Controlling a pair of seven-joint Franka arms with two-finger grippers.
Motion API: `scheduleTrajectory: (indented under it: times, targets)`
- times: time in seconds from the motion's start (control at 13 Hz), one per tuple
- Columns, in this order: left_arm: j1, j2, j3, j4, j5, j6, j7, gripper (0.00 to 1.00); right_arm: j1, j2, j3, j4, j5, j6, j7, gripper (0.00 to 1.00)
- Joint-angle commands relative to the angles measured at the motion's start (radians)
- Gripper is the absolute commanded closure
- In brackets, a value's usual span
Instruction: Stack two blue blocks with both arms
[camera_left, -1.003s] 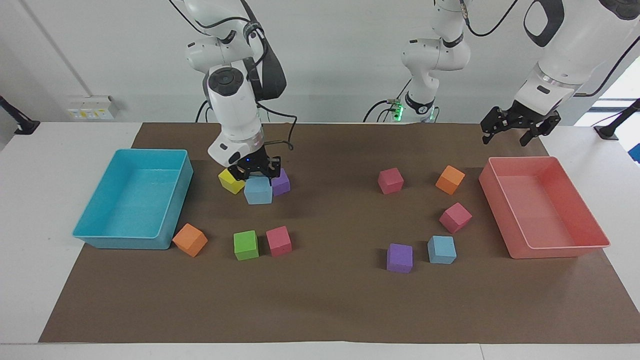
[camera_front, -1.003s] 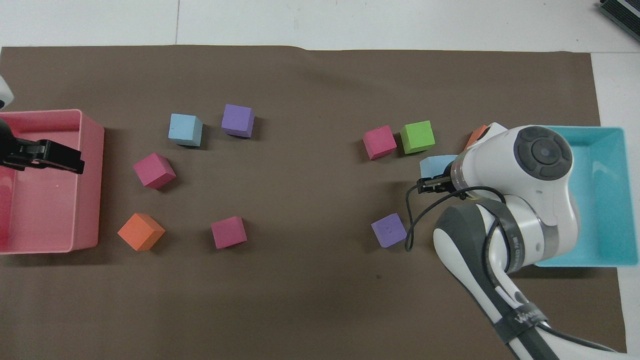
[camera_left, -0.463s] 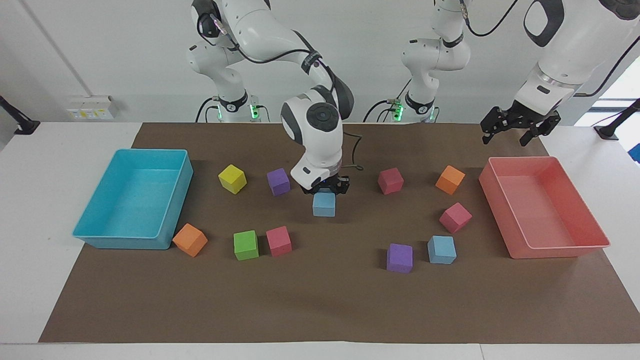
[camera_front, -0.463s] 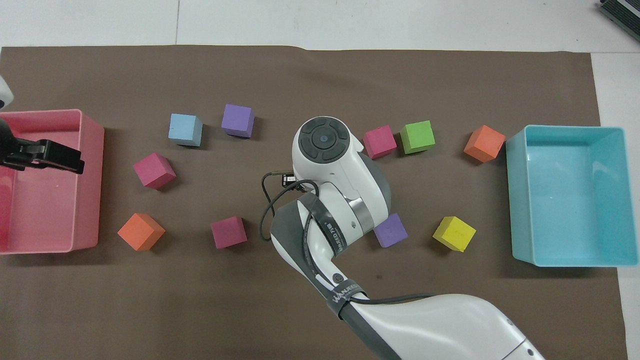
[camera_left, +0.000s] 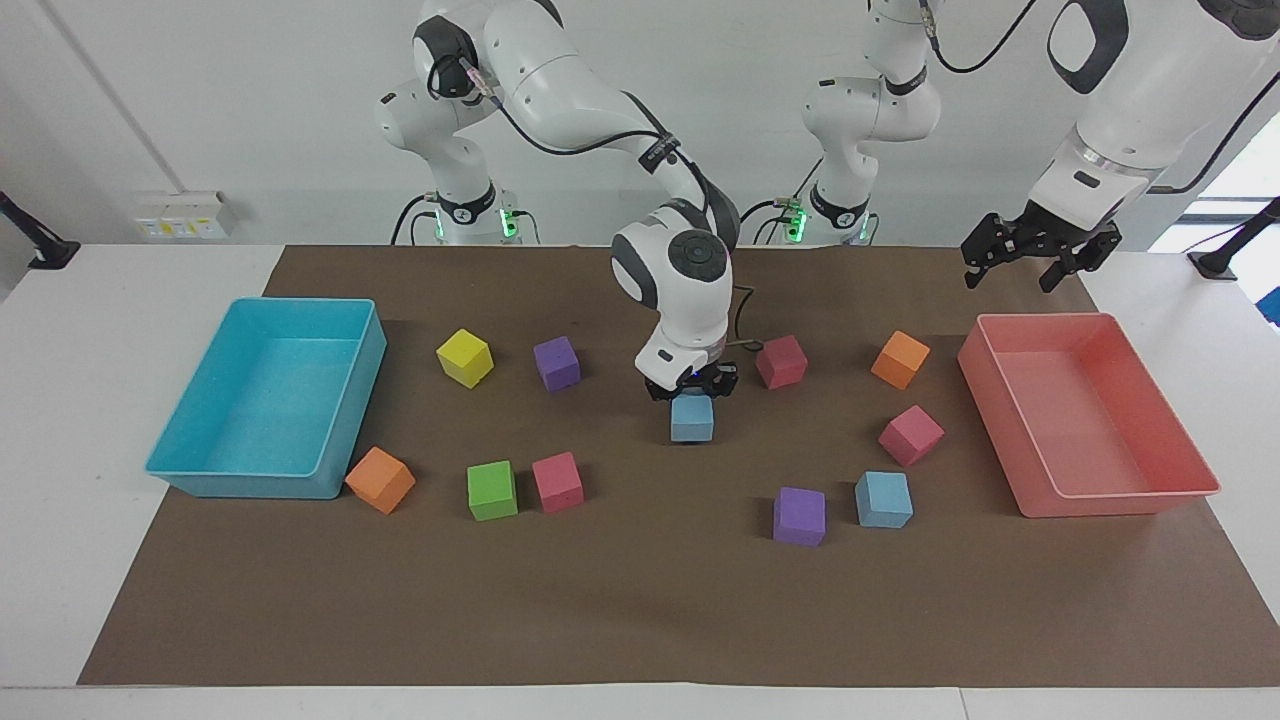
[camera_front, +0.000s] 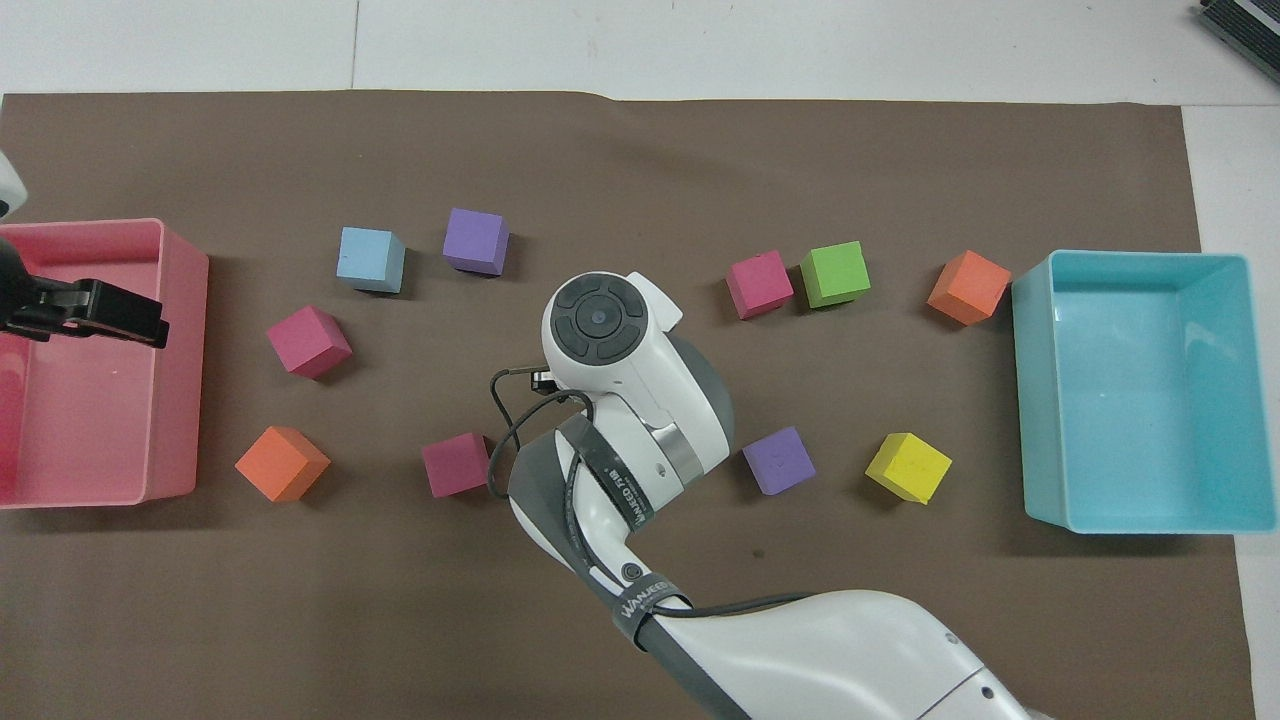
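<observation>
Mid-table we see right gripper (camera_left: 692, 392) clamped on blue block (camera_left: 692, 419) | second blue block (camera_left: 884, 499) near purple cube (camera_left: 799, 516) | left gripper (camera_left: 1040, 262) waits spread wide over pink bin (camera_left: 1125, 492)

The right gripper (camera_left: 692, 388) is carrying its blue block (camera_left: 692, 418) away from the yellow cube (camera_left: 464, 357) and the purple cube (camera_left: 557, 362), out over the middle of the mat (camera_left: 640, 600). It now sits beside the pink cube (camera_left: 781, 361), and the yellow cube is uncovered.
</observation>
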Motion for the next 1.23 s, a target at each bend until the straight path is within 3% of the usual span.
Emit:
scheduleTrajectory:
  times: [0.0, 0.31, 0.46, 0.69, 1.16]
  targets:
    - [0.003, 0.002, 0.0, 0.005, 0.015, 0.005, -0.003, 0.0, 0.004, -0.005, -0.001, -0.037, -0.021, 0.033, -0.019, 1.0]
    - [-0.001, 0.002, -0.001, 0.005, 0.015, 0.005, -0.001, 0.0, 0.007, -0.006, -0.003, -0.059, -0.027, 0.047, -0.03, 1.0]
    - [0.003, 0.002, 0.0, 0.005, 0.015, 0.008, -0.001, 0.0, 0.022, -0.008, -0.003, -0.076, -0.03, 0.056, -0.027, 0.01]
    - [0.004, 0.007, 0.002, 0.008, 0.016, 0.057, -0.004, 0.0, 0.025, -0.023, -0.003, -0.07, -0.076, 0.05, -0.013, 0.0]
    - [0.003, 0.017, 0.003, 0.017, 0.003, 0.066, -0.01, 0.0, -0.005, -0.187, -0.036, -0.076, -0.093, 0.006, -0.006, 0.0]
